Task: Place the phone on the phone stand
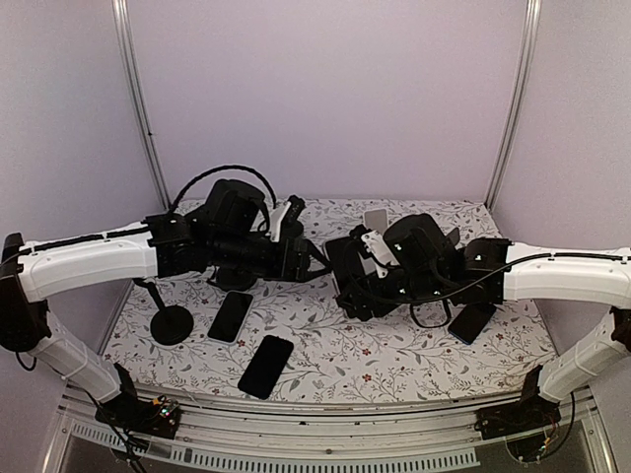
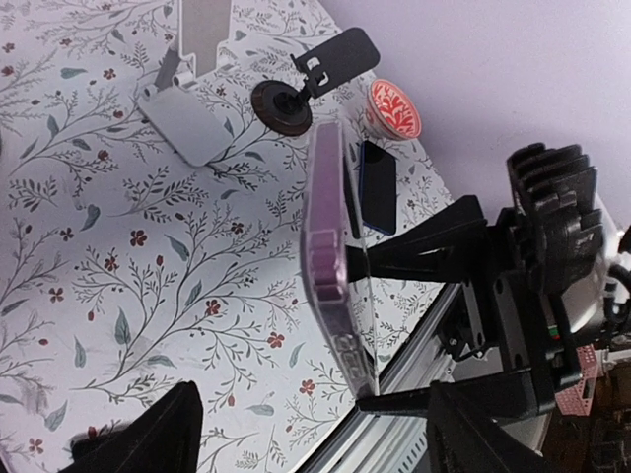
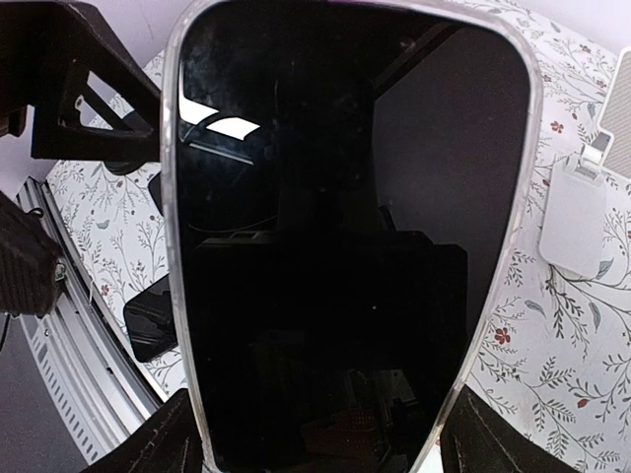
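Note:
A phone (image 3: 345,236) in a clear, purple-tinted case is held upright above the middle of the table, its dark screen filling the right wrist view. My right gripper (image 3: 315,448) is shut on its two long edges. In the left wrist view the same phone (image 2: 325,246) shows edge-on, just beyond my left gripper (image 2: 315,439), whose jaws stand wide apart on either side of its lower end without touching it. A white phone stand (image 2: 182,118) sits at the back of the table (image 1: 325,340). From above the two grippers meet at the phone (image 1: 345,264).
A black stand with a round base (image 2: 281,106) and a red patterned cup (image 2: 394,108) sit near the white stand. Another black stand (image 1: 170,320) is at the left. Three dark phones lie flat: (image 1: 231,315), (image 1: 265,366), (image 1: 471,322).

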